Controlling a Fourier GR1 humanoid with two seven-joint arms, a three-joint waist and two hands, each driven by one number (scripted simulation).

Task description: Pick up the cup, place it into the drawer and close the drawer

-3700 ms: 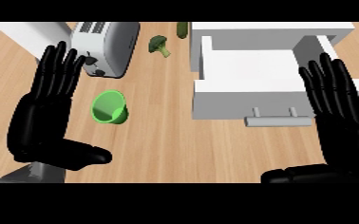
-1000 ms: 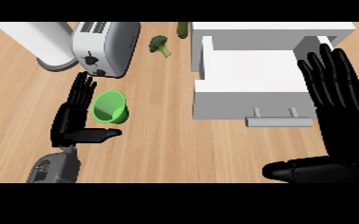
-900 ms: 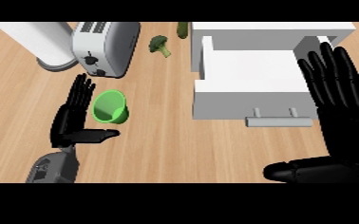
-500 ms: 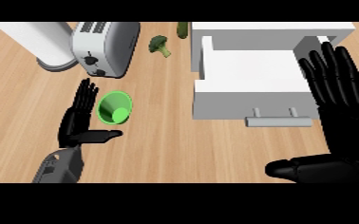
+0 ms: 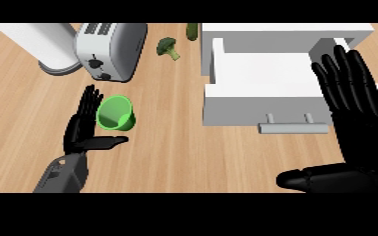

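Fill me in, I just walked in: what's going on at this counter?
The left robot hand is open beside a small green plastic cup on the wooden counter, fingers alongside it and thumb below, not gripping it. The white drawer with the grey bar handle stands open. The right robot hand rests open at the right edge.

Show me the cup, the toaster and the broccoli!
cup (image 5: 116, 113), head view, on its green inside.
toaster (image 5: 111, 50), head view, on its grey top.
broccoli (image 5: 167, 44), head view, on its green head.
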